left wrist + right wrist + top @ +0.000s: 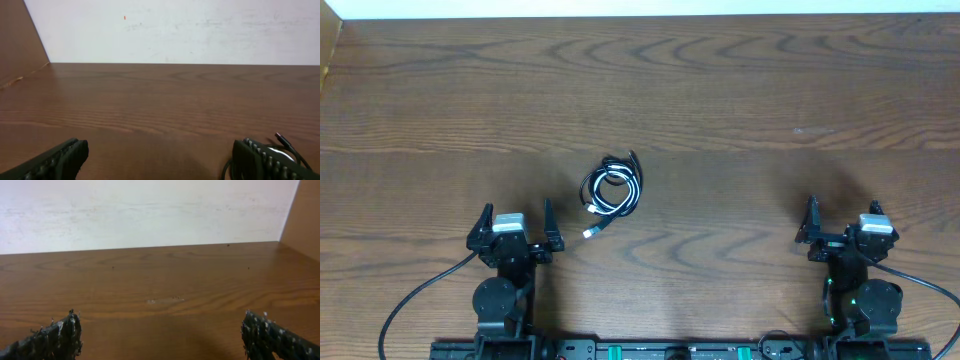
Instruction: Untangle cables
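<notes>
A black cable (623, 170) and a white cable (605, 192) lie coiled together in one small bundle on the wooden table (720, 120), a white plug (590, 232) trailing toward the front. My left gripper (514, 222) is open and empty, front left of the bundle. My right gripper (844, 220) is open and empty, far to the right. In the left wrist view the gripper (160, 160) shows both jaws spread, with a bit of the cables (282, 142) behind the right jaw. The right wrist view shows its gripper (160, 337) open over bare wood.
A white wall (175, 30) runs along the table's far edge. A brown side panel (20, 45) stands at the far left and another (305, 215) at the far right. Thick black arm wires (420, 295) trail by the bases.
</notes>
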